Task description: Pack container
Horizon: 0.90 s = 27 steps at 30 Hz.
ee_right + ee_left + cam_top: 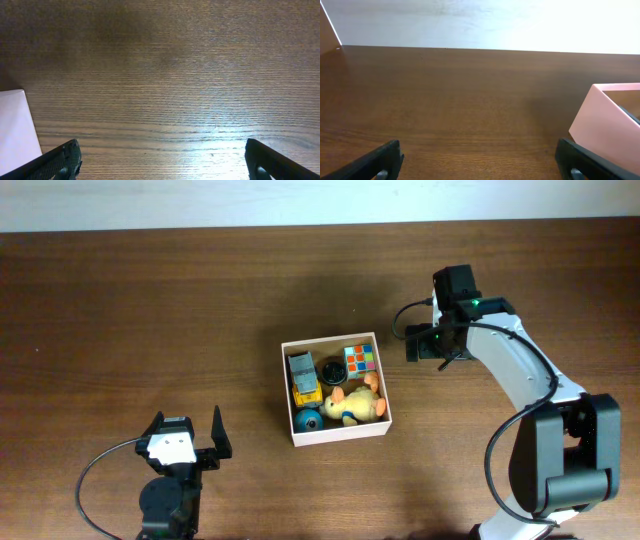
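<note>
Container (340, 436) is holding the toys (352, 405); none are lying loose on the worktop (150, 310). Left gripper (188, 425) and right gripper (162, 162) are hanging spread wide, empty. Packing is looking finished.

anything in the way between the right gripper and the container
Nothing visible. Only bare table lies between the open right gripper and the container, whose white corner shows at the left edge of the right wrist view.
</note>
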{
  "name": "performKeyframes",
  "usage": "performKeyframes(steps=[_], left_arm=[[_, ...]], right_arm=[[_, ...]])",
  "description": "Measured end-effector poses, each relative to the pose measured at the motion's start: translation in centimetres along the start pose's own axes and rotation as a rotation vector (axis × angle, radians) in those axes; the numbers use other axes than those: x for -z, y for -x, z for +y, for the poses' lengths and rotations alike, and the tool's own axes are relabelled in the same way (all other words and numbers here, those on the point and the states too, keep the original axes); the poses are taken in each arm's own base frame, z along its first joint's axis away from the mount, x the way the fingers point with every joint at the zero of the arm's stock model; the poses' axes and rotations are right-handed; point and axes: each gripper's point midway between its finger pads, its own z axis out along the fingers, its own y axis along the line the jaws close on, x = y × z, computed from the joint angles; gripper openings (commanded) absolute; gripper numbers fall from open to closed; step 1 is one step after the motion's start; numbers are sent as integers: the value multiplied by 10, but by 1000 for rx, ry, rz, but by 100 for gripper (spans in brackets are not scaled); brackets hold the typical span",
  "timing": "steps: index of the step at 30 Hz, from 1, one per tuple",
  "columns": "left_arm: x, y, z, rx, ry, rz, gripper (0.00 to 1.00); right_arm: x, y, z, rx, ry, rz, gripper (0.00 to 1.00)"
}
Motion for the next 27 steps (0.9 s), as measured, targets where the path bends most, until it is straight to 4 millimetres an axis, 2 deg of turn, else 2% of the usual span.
performKeyframes(steps=[17,20,22,24,26,27], left_arm=[[0,0,-1,0,-4,0,99],[0,0,-1,0,-4,-1,99],[0,0,-1,0,-4,-1,99],[0,0,-1,0,-4,-1,99],[0,0,-1,0,-4,-1,99],[0,0,-1,0,-4,-1,99]], right_arm=[[0,0,-1,6,-6,-1,99],[7,2,1,13,-5,-19,99],[22,7,4,23,-2,-61,99],[49,13,12,43,11,-132,99],[87,20,22,62,33,-232,99],[127,24,29,76,62,-339,99]])
